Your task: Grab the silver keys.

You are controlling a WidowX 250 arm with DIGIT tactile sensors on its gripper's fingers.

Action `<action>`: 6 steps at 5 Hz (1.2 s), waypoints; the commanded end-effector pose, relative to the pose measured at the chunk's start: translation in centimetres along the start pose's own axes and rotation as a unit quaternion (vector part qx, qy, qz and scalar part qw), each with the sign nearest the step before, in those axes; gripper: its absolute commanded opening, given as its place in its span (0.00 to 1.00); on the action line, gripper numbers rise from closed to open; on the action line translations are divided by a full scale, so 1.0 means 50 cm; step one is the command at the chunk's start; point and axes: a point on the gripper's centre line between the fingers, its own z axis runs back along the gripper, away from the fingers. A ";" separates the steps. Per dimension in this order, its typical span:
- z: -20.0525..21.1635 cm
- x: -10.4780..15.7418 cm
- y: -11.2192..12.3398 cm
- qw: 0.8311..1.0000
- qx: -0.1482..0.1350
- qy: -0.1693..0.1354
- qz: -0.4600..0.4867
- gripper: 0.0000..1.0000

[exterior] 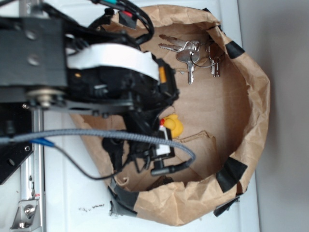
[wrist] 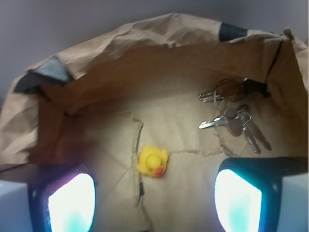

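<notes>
Right up against the wrist cam, the gripper [wrist: 154, 203] has its two fingers [wrist: 72, 203] glowing in the bottom corners, spread wide apart with nothing between them. Just past the gap sits a little yellow duck [wrist: 153, 161], center frame. Silver keys [wrist: 234, 116] are up at the right, well apart from the duck, lying on the paper bag [wrist: 145, 43] floor near its back wall.

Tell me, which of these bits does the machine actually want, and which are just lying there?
Wanted for the job:
- the silver keys, lying by the bag's far wall
- the gripper, jaws apart, holding nothing

Just lying about:
- the yellow duck, sitting apart from the keys
- the brown paper bag that holds both
</notes>
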 end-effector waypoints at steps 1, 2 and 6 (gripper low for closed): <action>-0.064 0.027 0.009 0.996 0.064 -0.049 0.031 1.00; -0.095 0.037 0.005 0.995 0.087 -0.044 0.027 1.00; -0.127 0.080 0.000 0.997 0.070 -0.041 0.000 1.00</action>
